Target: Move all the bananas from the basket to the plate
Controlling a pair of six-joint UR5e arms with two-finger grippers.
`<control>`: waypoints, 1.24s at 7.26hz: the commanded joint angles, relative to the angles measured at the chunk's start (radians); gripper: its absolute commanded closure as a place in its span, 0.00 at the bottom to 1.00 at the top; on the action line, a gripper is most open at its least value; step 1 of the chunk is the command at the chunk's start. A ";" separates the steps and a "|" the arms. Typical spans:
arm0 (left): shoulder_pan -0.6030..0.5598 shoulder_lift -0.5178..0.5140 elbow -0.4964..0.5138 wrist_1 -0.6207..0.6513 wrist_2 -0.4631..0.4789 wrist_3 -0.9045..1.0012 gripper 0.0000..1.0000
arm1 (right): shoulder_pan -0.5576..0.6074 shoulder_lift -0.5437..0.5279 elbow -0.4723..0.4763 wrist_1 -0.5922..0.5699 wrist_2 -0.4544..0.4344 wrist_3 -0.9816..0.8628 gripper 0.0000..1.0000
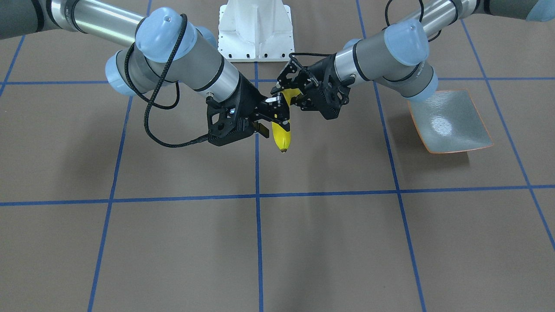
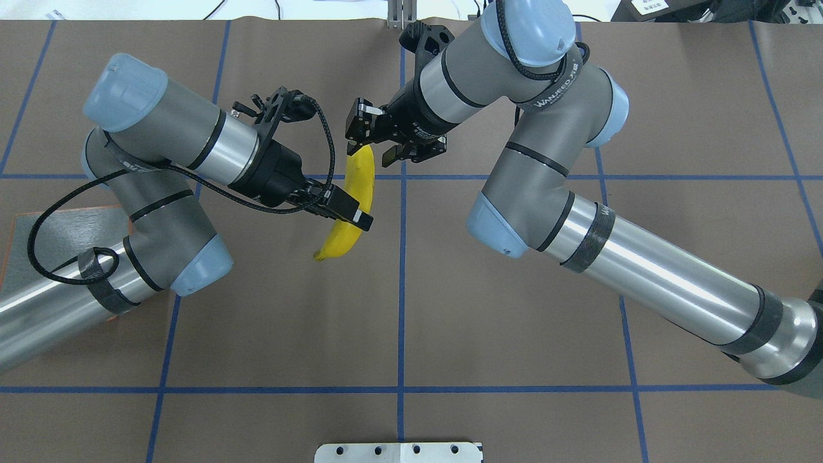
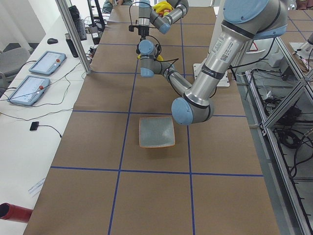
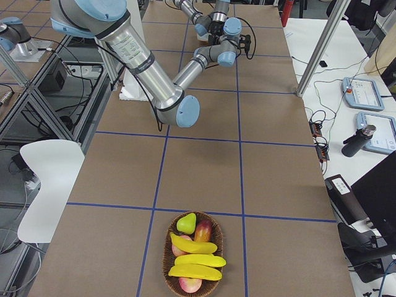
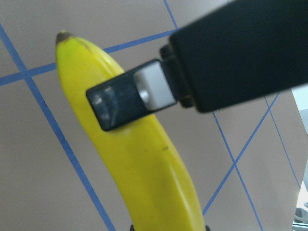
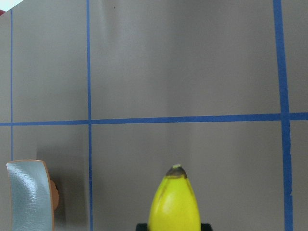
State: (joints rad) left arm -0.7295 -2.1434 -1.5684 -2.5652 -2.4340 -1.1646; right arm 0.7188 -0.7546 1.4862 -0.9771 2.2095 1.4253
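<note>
Curved banana (image 2: 344,238) (dark-tipped) between left fingers (image 2: 355,217), right fingers (image 2: 358,126).

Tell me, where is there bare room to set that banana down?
The plate is bare inside, beside the left arm elbow. So are the table squares beyond the arms. Crowded: the fruit-heaped basket, and mid-table, where both arms meet at the banana.

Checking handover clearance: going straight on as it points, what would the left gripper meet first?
Probably a finger of the right gripper, lying across the banana just ahead of the left gripper; depth is unclear.
</note>
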 commanded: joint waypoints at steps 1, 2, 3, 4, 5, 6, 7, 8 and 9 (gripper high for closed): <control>-0.025 0.096 -0.012 -0.001 -0.008 -0.024 1.00 | 0.028 -0.098 0.060 0.037 -0.002 0.001 0.00; -0.089 0.220 -0.057 0.006 -0.043 -0.024 1.00 | 0.068 -0.170 0.113 0.037 -0.007 0.003 0.00; -0.202 0.319 -0.076 0.017 -0.130 -0.087 1.00 | 0.103 -0.234 0.127 0.037 -0.019 -0.008 0.00; -0.317 0.414 -0.062 0.020 -0.157 -0.108 1.00 | 0.114 -0.273 0.128 0.037 -0.077 -0.009 0.00; -0.393 0.497 -0.062 0.019 -0.146 -0.098 1.00 | 0.111 -0.290 0.123 0.034 -0.120 -0.009 0.00; -0.422 0.575 -0.059 0.020 -0.098 -0.095 1.00 | 0.113 -0.305 0.124 0.032 -0.132 -0.009 0.00; -0.412 0.668 -0.064 0.020 0.017 -0.095 1.00 | 0.113 -0.322 0.128 0.032 -0.166 -0.008 0.00; -0.403 0.695 -0.065 0.019 0.067 -0.093 1.00 | 0.111 -0.331 0.125 0.028 -0.189 -0.005 0.00; -0.363 0.709 -0.062 0.020 0.067 -0.092 1.00 | 0.110 -0.334 0.124 0.028 -0.189 0.000 0.00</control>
State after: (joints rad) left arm -1.1241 -1.4672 -1.6319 -2.5456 -2.3968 -1.2581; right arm 0.8299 -1.0812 1.6114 -0.9481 2.0321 1.4204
